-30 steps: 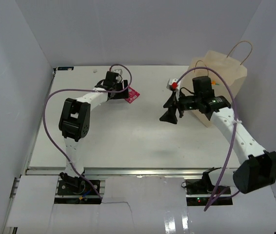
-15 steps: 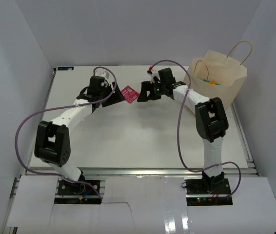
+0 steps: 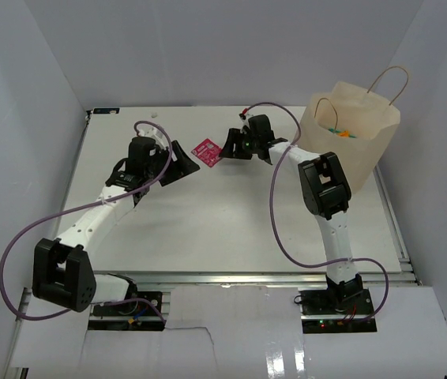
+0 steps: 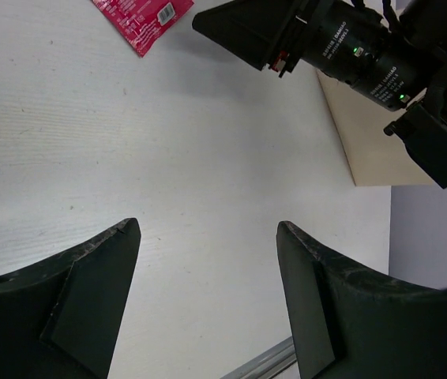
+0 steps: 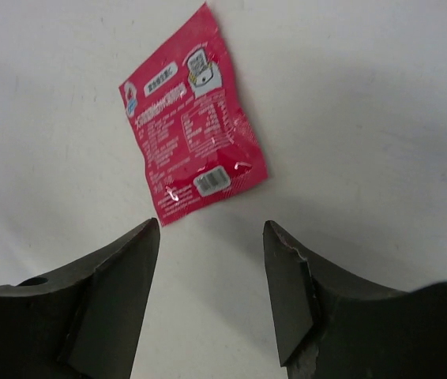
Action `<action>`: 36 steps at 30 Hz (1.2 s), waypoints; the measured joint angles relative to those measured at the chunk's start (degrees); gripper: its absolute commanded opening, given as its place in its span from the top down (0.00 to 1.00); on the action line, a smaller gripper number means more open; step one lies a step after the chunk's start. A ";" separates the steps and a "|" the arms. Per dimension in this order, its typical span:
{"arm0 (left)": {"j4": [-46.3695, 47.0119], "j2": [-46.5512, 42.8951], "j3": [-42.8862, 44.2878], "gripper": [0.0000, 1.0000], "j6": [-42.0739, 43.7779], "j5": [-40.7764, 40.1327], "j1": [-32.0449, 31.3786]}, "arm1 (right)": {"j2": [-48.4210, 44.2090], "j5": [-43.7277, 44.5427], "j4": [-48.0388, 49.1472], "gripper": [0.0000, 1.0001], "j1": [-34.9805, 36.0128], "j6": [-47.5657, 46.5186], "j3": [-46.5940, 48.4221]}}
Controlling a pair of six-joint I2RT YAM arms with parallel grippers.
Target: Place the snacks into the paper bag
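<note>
Now the right fingers (image 5: 117, 292) stand apart and empty, tips just right of the pink packet (image 5: 192, 126). It lies flat on the matte white worktop (image 3: 231, 213), far centre: thin, glossy, crinkly foil, so best tip down over one edge before pinching. Empty too, the left fingers (image 4: 89, 292) gape wide. The stiff tan bag (image 3: 358, 134) stands far right.

the top view looks down from above and behind the bases (image 3: 125, 304), far enough back to hold the whole table (image 3: 208, 229) and the bag (image 3: 358, 150). the left wrist view looks low across the table between its fingers (image 4: 89, 300), with the packet (image 4: 140, 17) far ahead of the jaws, to the left. the right wrist view looks down from close, the same packet just beyond its jaws. all three views share it.
</note>
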 measured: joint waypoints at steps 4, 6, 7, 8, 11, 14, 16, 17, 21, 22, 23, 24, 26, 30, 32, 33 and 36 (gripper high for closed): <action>-0.15 -2.10 -0.83 0.20 -0.59 -0.04 0.00 | 1.51 1.38 2.43 0.46 -0.31 2.14 1.62; -0.15 -2.34 -1.18 0.20 -0.72 -0.04 0.00 | 2.47 1.68 3.34 0.47 -0.46 3.15 2.27; -0.22 -2.34 -1.36 0.20 -0.85 -0.04 0.00 | 2.99 1.88 3.80 0.47 -0.48 3.54 2.56; -0.28 -2.27 -1.51 0.20 -1.01 -0.02 0.00 | 3.65 2.03 4.24 0.47 -0.48 3.89 2.80; -0.68 -2.23 -1.55 0.20 -1.09 0.00 0.00 | 5.22 1.99 5.20 0.46 -0.48 4.59 3.23; -0.66 -2.23 -1.55 0.20 -1.31 0.04 0.00 | 5.88 2.45 5.60 0.46 -0.48 4.96 4.42; -0.66 -2.21 -1.55 0.20 -1.49 0.13 0.00 | 6.36 2.45 5.68 0.47 -0.48 5.51 4.94; -0.66 -2.21 -1.55 0.20 -1.51 0.15 0.00 | 6.64 2.40 5.95 0.47 -0.48 5.73 5.07; -0.76 -2.21 -1.55 0.20 -1.68 0.15 0.00 | 7.17 2.23 6.69 0.49 -0.26 6.43 5.44; -0.81 -2.21 -1.55 0.20 -1.68 0.15 0.00 | 7.19 2.21 6.78 0.49 -0.22 6.67 5.44; -0.83 -2.21 -1.55 0.20 -1.68 0.15 0.00 | 7.28 2.21 6.88 0.49 -0.17 6.86 5.44; -0.87 -2.21 -1.53 0.20 -1.68 0.15 0.00 | 7.30 2.21 6.99 0.49 -0.15 7.10 5.44; -0.94 -2.21 -1.53 0.20 -1.68 0.15 0.00 | 7.39 2.21 7.26 0.49 -0.09 7.43 5.44; -1.07 -2.21 -1.55 0.20 -1.68 0.15 0.00 | 7.52 2.19 7.48 0.52 0.15 8.48 5.44; -1.09 -2.21 -1.55 0.20 -1.68 0.15 0.00 | 7.69 2.14 7.67 0.55 0.22 9.01 5.44; -1.11 -2.21 -1.55 0.20 -1.68 0.15 0.00 | 7.72 2.12 7.72 0.57 0.26 9.14 5.44; -1.27 -2.23 -1.55 0.20 -1.68 0.15 0.00 | 7.87 2.19 7.67 0.64 0.26 9.55 5.44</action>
